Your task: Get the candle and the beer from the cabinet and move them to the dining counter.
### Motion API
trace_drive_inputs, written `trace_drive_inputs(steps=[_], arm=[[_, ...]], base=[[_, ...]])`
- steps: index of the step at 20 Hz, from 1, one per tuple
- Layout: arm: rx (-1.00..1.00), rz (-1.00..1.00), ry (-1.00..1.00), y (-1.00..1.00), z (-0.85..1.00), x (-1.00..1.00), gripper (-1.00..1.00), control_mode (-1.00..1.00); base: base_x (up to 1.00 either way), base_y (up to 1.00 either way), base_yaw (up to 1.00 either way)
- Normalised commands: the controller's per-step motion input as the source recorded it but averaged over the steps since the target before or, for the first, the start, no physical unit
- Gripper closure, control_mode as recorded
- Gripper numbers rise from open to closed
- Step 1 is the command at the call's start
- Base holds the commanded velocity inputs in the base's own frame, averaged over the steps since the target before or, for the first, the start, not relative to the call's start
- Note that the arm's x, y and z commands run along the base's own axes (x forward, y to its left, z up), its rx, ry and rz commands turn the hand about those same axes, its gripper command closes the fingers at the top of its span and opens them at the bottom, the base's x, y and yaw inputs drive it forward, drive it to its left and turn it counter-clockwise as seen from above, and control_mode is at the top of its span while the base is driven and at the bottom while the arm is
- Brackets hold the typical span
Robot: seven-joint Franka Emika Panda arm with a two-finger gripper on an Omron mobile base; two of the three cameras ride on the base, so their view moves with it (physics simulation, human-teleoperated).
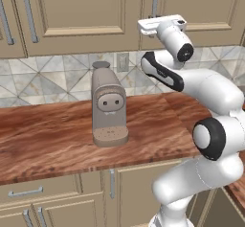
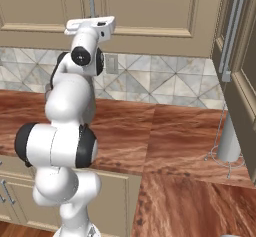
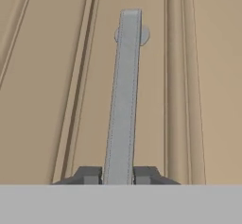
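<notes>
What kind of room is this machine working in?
A home kitchen, it seems, computer-rendered: a wood counter with a tile backsplash, beige wall cabinets above, and a coffee machine on the counter.

Even, soft rendered light, faint shadows under the coffee machine [image 1: 109, 107], no glare, slightly blurry textures

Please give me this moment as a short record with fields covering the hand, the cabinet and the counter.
hand: raised to the cabinet door, fingers closed on either side of the bar handle
cabinet: door shut, contents hidden
candle and beer: not yet taken out
wood counter: holds a grey coffee machine
backsplash: patterned tile with a wall outlet
</notes>
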Motion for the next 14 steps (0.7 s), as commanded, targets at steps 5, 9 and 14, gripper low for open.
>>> trace_drive_inputs(steps=[5,9,14], arm=[[0.0,-0.15,0.0,-0.21,0.26,0.0,1.0,-1.0],[0.0,-0.21,0.0,-0.55,0.36,-0.15,1.0,-1.0],[0.01,-0.24,0.0,-0.68,0.35,-0.4,1.0,-1.0]], base=[[0.0,0.0,0.0],[0.0,0.0,0.0],[0.0,0.0,0.0]])
